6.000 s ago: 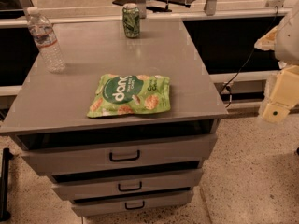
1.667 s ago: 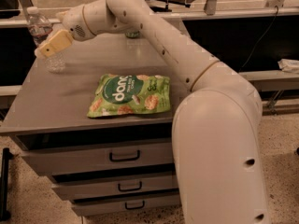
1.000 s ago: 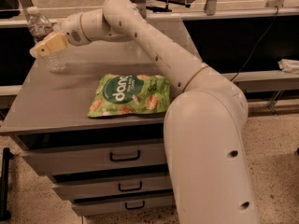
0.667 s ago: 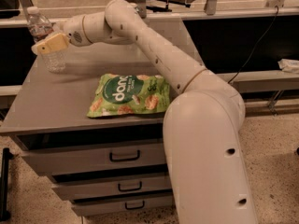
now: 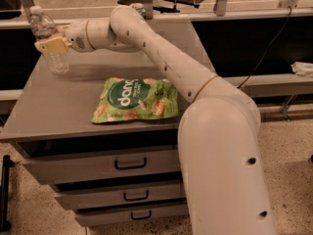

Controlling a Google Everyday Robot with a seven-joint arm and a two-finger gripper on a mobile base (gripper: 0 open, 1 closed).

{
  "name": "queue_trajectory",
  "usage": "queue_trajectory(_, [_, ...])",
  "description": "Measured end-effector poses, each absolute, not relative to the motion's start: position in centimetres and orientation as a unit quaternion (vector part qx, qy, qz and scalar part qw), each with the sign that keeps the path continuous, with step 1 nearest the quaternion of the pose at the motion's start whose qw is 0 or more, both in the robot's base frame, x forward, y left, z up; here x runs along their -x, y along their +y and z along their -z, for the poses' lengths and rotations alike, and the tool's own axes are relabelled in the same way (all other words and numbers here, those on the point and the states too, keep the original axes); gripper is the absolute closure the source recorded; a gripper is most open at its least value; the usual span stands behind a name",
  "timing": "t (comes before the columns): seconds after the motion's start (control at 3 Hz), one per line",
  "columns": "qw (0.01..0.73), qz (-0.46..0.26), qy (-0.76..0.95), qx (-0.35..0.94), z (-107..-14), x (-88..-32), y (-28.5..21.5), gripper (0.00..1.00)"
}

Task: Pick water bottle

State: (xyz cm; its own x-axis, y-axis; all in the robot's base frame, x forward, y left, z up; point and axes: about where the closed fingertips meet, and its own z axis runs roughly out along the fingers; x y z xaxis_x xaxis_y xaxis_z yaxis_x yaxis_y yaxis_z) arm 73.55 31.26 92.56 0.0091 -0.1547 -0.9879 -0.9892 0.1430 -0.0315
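The water bottle (image 5: 58,62) is clear ribbed plastic with a white cap. It stands upright at the far left of the grey cabinet top (image 5: 54,111). My gripper (image 5: 51,44) is at the bottle's middle, its tan tip lying across the label. My white arm reaches to it from the lower right, passing over the cabinet. The bottle's cap and lower body show above and below the gripper.
A green snack bag (image 5: 136,99) lies flat in the middle of the cabinet top, under my arm. A green can's top (image 5: 139,6) peeks out behind my arm at the back. Drawers with dark handles (image 5: 131,164) face me. A bench runs along the back.
My arm swung in from the right across the cabinet. Over the last second the gripper barely shifted, and it is now closing across the bottle's middle. The bottle has not moved.
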Motion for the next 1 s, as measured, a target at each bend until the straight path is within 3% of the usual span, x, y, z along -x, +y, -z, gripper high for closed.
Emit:
queue_trajectory(0.33, [0.527, -0.414, 0.552, 0.496, -94.5, -72.8, 29.5, 0.85])
queue_trajectory(0.67, [0.562, -0.399, 0.521, 0.503, -98.4, -71.8, 26.6, 1.0])
queue_trajectory(1.0, [0.565, -0.397, 0.517, 0.505, -98.6, -71.7, 26.6, 1.0])
